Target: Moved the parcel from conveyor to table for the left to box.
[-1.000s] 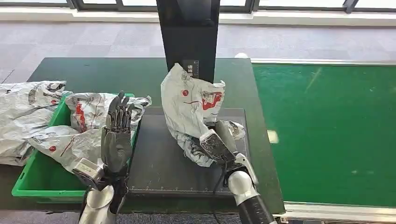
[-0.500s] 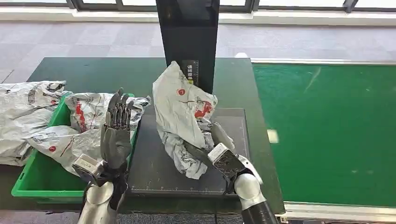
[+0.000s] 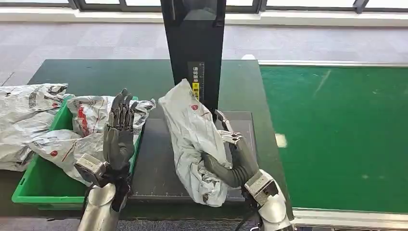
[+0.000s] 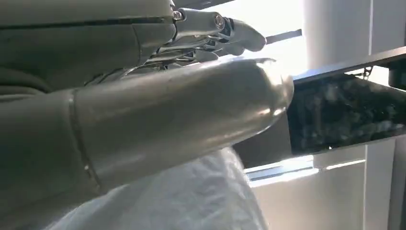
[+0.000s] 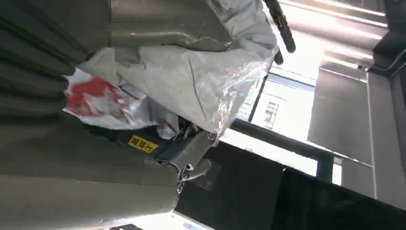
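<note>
Parcel [image 3: 192, 139] lies clasped inside right hand's [image 3: 235, 159] curled fingers [image 3: 214, 166].

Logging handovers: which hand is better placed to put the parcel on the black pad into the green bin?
Left, probably. The left hand hovers open at the green bin, beside the parcel. The right hand holds the parcel on its far side from the bin.

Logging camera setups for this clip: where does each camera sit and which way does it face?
Head view: high on the body, looking down at the parcel on the table; left hand and right hand show.
Left wrist view: behind the left hand, facing bright windows.
Right wrist view: behind the right hand, facing the parcel.
Head and right wrist views share the parcel.
</note>
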Controlling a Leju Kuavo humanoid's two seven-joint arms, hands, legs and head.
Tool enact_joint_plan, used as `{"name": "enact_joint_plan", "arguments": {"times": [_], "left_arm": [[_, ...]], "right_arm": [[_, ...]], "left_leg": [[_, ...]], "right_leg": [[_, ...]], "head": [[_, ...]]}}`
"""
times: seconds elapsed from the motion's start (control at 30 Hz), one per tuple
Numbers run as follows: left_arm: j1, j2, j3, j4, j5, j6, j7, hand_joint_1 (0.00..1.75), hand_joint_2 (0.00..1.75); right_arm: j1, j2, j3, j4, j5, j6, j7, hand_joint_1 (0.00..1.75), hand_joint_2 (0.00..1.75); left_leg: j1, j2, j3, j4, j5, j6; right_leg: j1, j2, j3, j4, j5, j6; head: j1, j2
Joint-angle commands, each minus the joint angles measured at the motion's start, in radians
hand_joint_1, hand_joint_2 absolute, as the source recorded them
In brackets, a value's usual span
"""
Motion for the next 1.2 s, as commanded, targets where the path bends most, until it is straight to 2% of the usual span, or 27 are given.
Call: {"name": "enact_joint_plan", "arguments": {"times": [0.03, 0.13, 0.23, 0.37, 0.5, 0.53, 0.93, 1.0, 1.2], "left_arm": [[-0.040, 0.003, 0.027, 0.062, -0.007, -0.003, 0.003, 0.00, 0.00], [-0.029, 0.006, 0.027, 0.051, -0.007, -0.004, 0.003, 0.00, 0.00], [-0.011, 0.005, 0.032, 0.029, -0.012, 0.003, 0.003, 0.00, 0.00], [0.014, -0.003, 0.040, 0.007, -0.026, 0.005, 0.003, 0.00, 0.00], [0.012, -0.016, 0.042, 0.013, -0.039, 0.002, 0.003, 0.00, 0.00], [0.012, -0.021, 0.039, 0.014, -0.044, 0.001, 0.003, 0.00, 0.00], [0.022, -0.018, 0.030, 0.012, -0.051, 0.009, 0.003, 0.00, 0.00], [0.027, -0.024, 0.030, 0.005, -0.056, 0.007, 0.003, 0.00, 0.00], [0.032, -0.034, 0.020, -0.010, -0.074, 0.010, 0.012, 0.00, 0.00]], "right_arm": [[0.003, -0.064, 0.044, -0.019, -0.003, -0.007, 0.003, 0.00, 0.00], [0.014, -0.066, 0.037, -0.008, 0.044, -0.020, 0.003, 0.00, 0.00], [0.011, -0.042, -0.005, 0.040, 0.152, -0.105, 0.061, 0.00, 0.00], [-0.014, -0.026, -0.042, 0.110, 0.337, -0.322, 0.222, 0.00, 0.00], [-0.036, -0.013, -0.085, 0.180, 0.439, -0.475, 0.352, 0.00, 0.00], [-0.035, -0.004, -0.126, 0.196, 0.489, -0.568, 0.416, 0.00, 0.00], [-0.065, 0.007, -0.160, 0.236, 0.505, -0.589, 0.457, 0.00, 0.00], [-0.055, 0.023, -0.206, 0.213, 0.547, -0.674, 0.502, 0.00, 0.00], [-0.007, 0.036, -0.276, 0.110, 0.662, -0.778, 0.572, 0.00, 0.00]], "left_leg": [[0.000, 0.000, 0.002, -0.002, 0.000, 0.000], [0.000, 0.000, 0.002, -0.002, 0.000, 0.000], [0.000, 0.001, 0.002, -0.002, 0.000, 0.000], [0.000, 0.002, 0.002, -0.002, 0.000, 0.000], [0.001, 0.002, 0.002, -0.002, 0.000, 0.000], [0.000, 0.001, 0.001, -0.001, 0.000, 0.000], [0.001, 0.001, 0.002, -0.002, 0.000, 0.000], [0.001, 0.002, 0.001, -0.001, 0.000, 0.000], [0.000, -0.001, 0.000, 0.000, 0.000, 0.000]], "right_leg": [[0.000, -0.001, 0.002, -0.001, 0.000, -0.001], [0.001, -0.001, 0.002, -0.002, 0.000, -0.001], [0.001, 0.000, 0.002, -0.002, 0.000, -0.001], [0.001, 0.001, 0.002, -0.002, 0.001, -0.001], [0.001, 0.001, 0.003, -0.003, 0.001, -0.001], [0.000, 0.000, 0.002, -0.001, 0.000, -0.001], [0.001, 0.000, 0.002, -0.002, 0.001, -0.001], [0.001, 0.002, 0.001, -0.001, 0.001, -0.001], [0.000, -0.002, 0.001, 0.000, 0.000, 0.000]], "head": [[0.000, 0.000], [0.000, 0.000], [0.000, 0.000], [0.000, 0.000], [0.000, 0.000], [0.000, 0.000], [0.000, 0.000], [0.000, 0.000], [0.000, 0.000]]}}
